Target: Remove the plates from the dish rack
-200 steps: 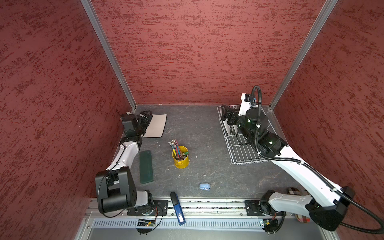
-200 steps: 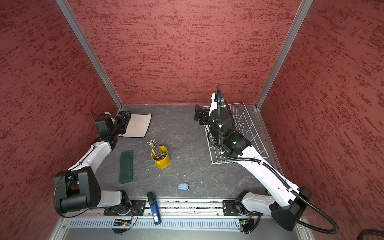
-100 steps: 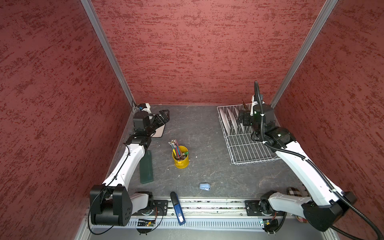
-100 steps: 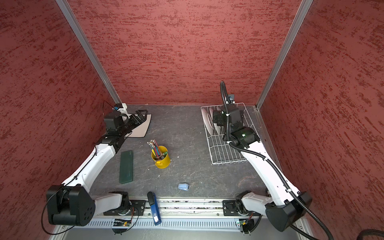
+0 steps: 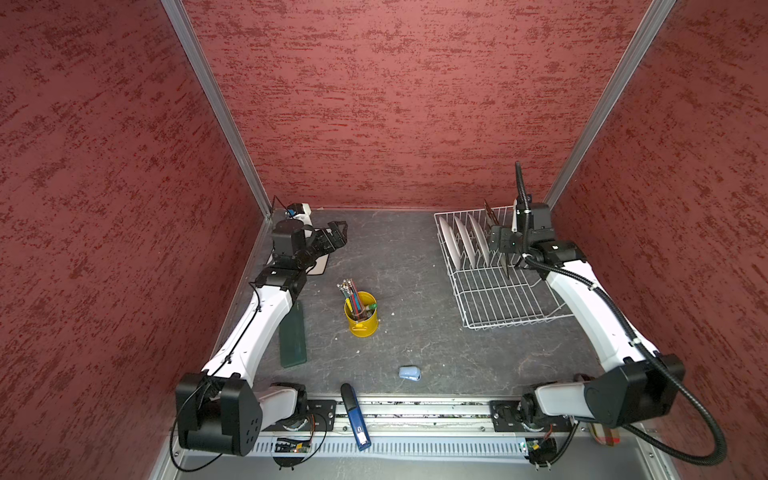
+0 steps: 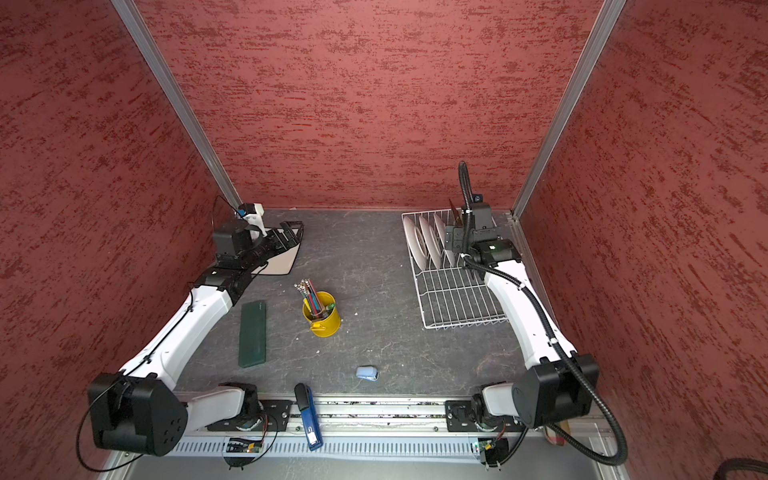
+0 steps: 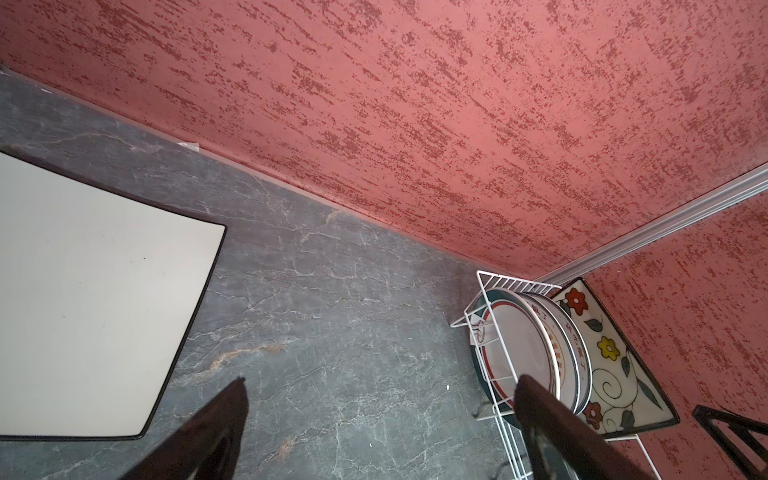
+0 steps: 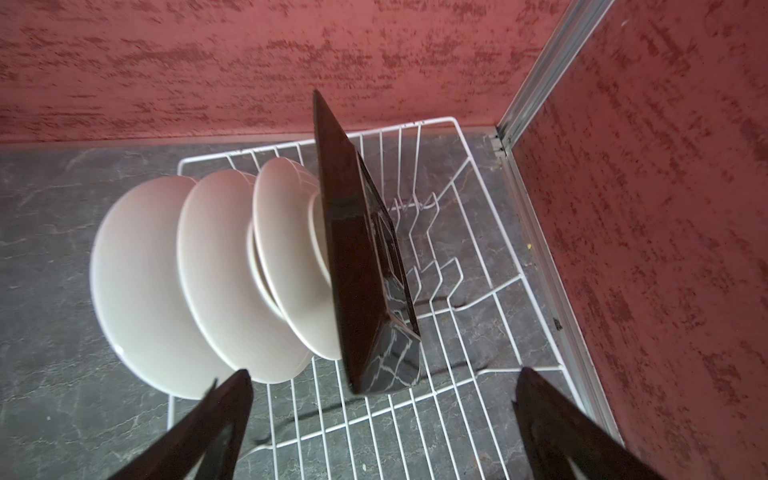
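Four plates (image 8: 232, 270) (three round) stand in the dish rack (image 5: 505, 297).

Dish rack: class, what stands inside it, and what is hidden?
Inside the dish rack stand three round plates and one square plate, on edge at its far end. The round plates overlap, so the rear ones' faces are mostly covered.

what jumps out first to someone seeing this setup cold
The white dish rack in the far right corner, holding three round plates and a dark-backed square plate on edge. Next, the yellow cup of pencils mid-table, and a cream square plate lying flat at far left.
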`<action>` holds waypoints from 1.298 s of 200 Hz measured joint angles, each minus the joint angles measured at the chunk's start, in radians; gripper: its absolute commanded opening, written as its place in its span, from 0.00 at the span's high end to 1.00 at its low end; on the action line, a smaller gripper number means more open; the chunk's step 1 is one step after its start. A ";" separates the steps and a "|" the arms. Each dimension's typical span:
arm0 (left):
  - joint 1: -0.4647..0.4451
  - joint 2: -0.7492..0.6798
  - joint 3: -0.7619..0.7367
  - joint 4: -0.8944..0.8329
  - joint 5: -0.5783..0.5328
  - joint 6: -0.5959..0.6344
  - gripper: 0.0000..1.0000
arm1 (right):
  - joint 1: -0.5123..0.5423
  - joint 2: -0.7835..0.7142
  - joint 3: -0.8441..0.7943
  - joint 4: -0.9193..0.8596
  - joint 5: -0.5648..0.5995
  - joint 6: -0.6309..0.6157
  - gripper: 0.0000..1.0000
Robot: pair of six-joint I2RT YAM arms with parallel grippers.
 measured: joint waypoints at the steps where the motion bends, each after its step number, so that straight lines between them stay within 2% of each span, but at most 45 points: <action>1: 0.000 0.000 0.000 0.000 0.000 0.000 0.00 | -0.002 0.003 0.000 0.001 -0.002 0.000 0.01; 25: -0.001 0.000 0.000 -0.002 0.002 0.000 0.00 | -0.027 0.064 0.000 0.008 -0.022 -0.003 0.06; 61: -0.001 -0.013 0.000 -0.010 0.003 0.000 0.01 | -0.037 0.160 0.001 0.013 -0.034 -0.023 0.26; 135: -0.011 -0.020 0.000 -0.016 0.000 -0.014 0.00 | -0.037 0.183 0.000 0.071 -0.008 -0.065 0.48; 206: -0.043 -0.020 0.000 -0.044 -0.018 -0.005 0.01 | -0.037 0.216 -0.038 0.140 0.020 -0.077 0.55; 259: -0.048 -0.020 0.000 -0.044 -0.021 -0.004 0.00 | -0.035 0.219 -0.056 0.204 0.023 -0.076 0.67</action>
